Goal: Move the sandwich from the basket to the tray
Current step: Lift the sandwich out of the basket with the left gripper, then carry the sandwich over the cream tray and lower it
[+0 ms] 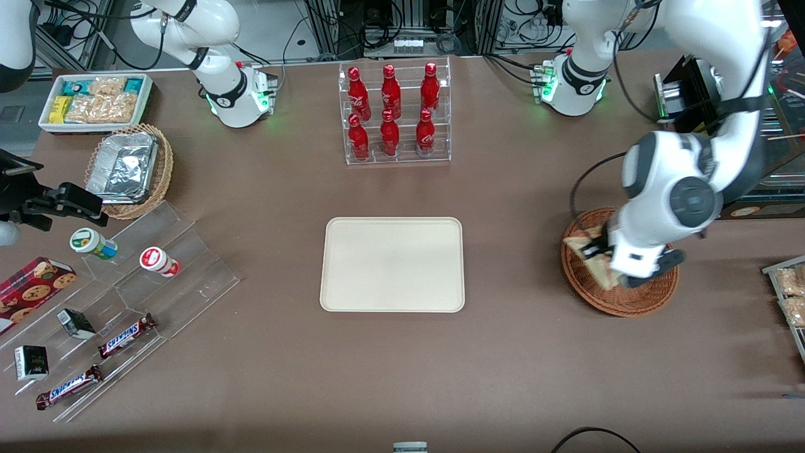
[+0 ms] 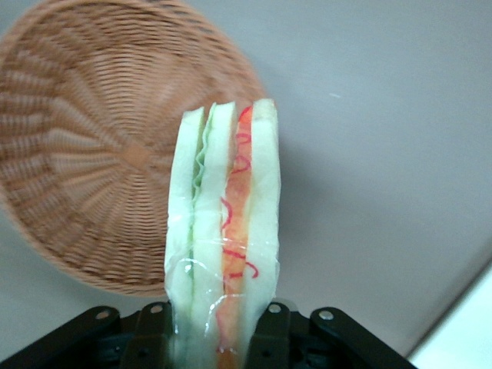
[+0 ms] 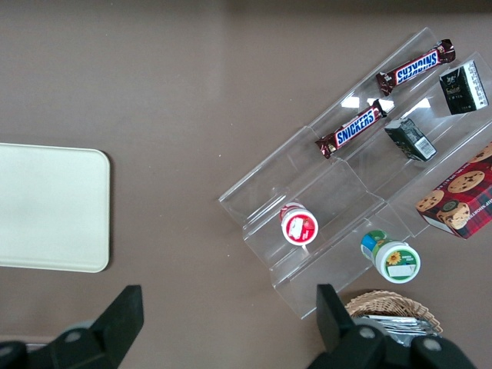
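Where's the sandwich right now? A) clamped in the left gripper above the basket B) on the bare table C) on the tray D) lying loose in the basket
A: the gripper pinches the sandwich upright between its fingers, lifted over the basket; the tray holds nothing.
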